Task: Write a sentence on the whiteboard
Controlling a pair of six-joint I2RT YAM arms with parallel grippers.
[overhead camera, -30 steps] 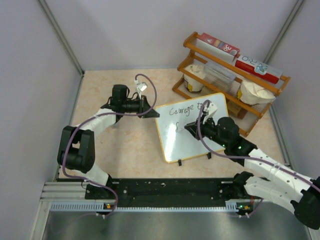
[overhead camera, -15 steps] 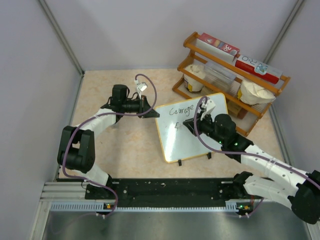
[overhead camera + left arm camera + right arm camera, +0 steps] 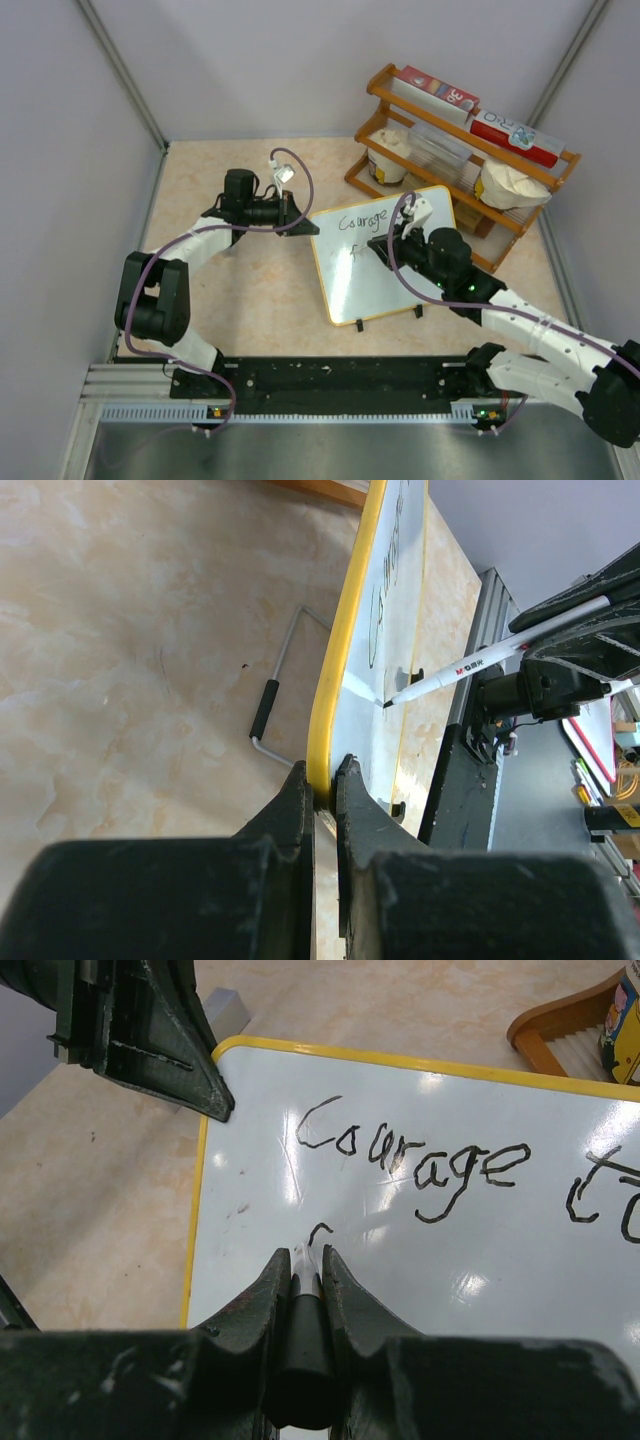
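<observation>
The whiteboard (image 3: 380,285) stands tilted mid-table, white with a yellow rim. The sentence (image 3: 362,220) reads "Courage" here and "Courage to" in the right wrist view (image 3: 420,1165). A short curved stroke (image 3: 318,1230) starts a second line below it. My left gripper (image 3: 305,228) is shut on the board's left rim (image 3: 335,680), with its jaws (image 3: 322,780) pinching the yellow edge. My right gripper (image 3: 385,248) is shut on a marker (image 3: 303,1340), whose tip touches the board at the new stroke. The marker also shows in the left wrist view (image 3: 480,660).
A wooden rack (image 3: 462,160) with boxes, cups and a clear container stands just behind the board at the back right. A wire stand with a black grip (image 3: 275,695) lies on the table behind the board. Grey walls close in both sides. A black rail (image 3: 330,385) runs along the near edge.
My right gripper has moved a little toward the back over the board with the marker, and now hides the "to" from the top view. The left arm has not moved.
</observation>
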